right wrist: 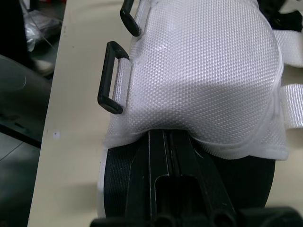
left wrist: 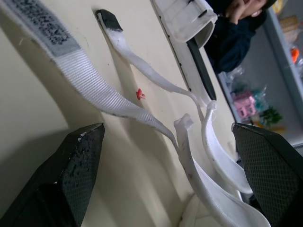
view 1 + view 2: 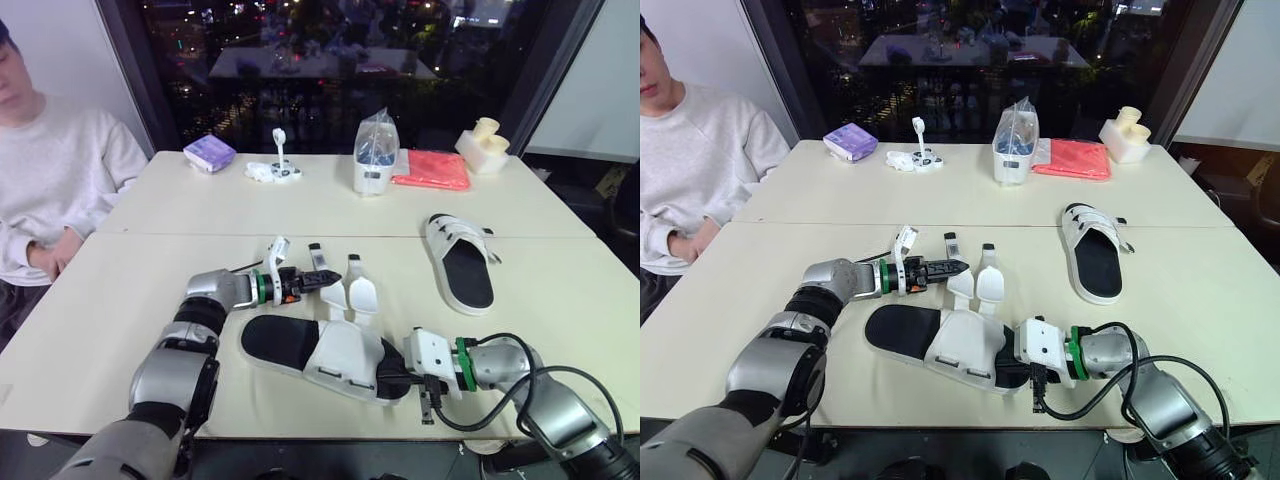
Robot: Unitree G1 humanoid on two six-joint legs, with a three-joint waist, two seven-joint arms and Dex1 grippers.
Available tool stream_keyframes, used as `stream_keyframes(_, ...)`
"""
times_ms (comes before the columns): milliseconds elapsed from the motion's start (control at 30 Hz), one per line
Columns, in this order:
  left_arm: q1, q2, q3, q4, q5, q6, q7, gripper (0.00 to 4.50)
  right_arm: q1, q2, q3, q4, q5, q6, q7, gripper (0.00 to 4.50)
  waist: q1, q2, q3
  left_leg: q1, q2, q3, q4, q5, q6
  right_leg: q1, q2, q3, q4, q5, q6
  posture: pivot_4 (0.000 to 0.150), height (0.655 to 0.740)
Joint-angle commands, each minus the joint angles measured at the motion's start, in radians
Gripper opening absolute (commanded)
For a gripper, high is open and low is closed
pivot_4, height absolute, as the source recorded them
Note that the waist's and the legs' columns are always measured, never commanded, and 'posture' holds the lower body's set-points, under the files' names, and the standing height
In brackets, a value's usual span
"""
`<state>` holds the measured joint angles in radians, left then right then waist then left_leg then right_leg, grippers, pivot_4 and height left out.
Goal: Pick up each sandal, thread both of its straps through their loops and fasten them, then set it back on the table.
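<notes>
White sandal (image 3: 340, 357) — black insole, straps loose

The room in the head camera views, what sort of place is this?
Probably an office or lab meeting room, at night: a tall dark window showing city lights, two plain pale tables pushed together, and a person seated at the side.

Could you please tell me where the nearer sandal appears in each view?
Left eye: nearer sandal lies low centre, at the table's front.
Right eye: low centre, a little further left.
Left wrist: its loose straps run between the open fingers of the left gripper.
Right wrist: its white upper lies over the right gripper.
Shared landmark: those loose straps.
</notes>
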<state>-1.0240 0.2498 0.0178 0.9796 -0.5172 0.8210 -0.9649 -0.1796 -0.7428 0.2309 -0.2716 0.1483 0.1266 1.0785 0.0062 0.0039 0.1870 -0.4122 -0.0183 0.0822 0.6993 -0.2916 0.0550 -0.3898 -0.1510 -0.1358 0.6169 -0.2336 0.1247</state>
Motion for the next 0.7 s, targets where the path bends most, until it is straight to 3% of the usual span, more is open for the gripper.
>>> stream_keyframes(33,-0.004,0.001,0.013,-0.009,0.024,0.006,-0.040,4.50,-0.037,0.021,-0.022,-0.029,0.029,0.018,-0.014,0.03,0.000,0.000,0.000,0.000,0.000,0.000,0.000,0.000,0.000,0.000,0.000,0.000,0.000,0.000,0.000,0.150,0.7400)
stream_keyframes(567,0.101,0.009,0.100,-0.173,0.007,0.098,-0.003,4.50,-0.063,0.041,0.003,0.078,-0.037,-0.028,-0.034,0.03,0.002,0.000,0.000,0.000,0.000,0.000,0.000,0.000,0.000,0.000,0.000,0.000,0.000,0.000,0.000,0.150,0.7400)
stream_keyframes(700,0.154,0.028,0.133,-0.300,-0.035,0.173,0.018,4.50,-0.077,0.068,0.005,0.121,-0.045,-0.041,-0.050,0.03,-0.002,0.000,0.000,0.000,0.000,0.000,-0.001,0.000,0.000,0.000,0.000,0.000,0.000,0.000,0.000,0.150,0.7400)
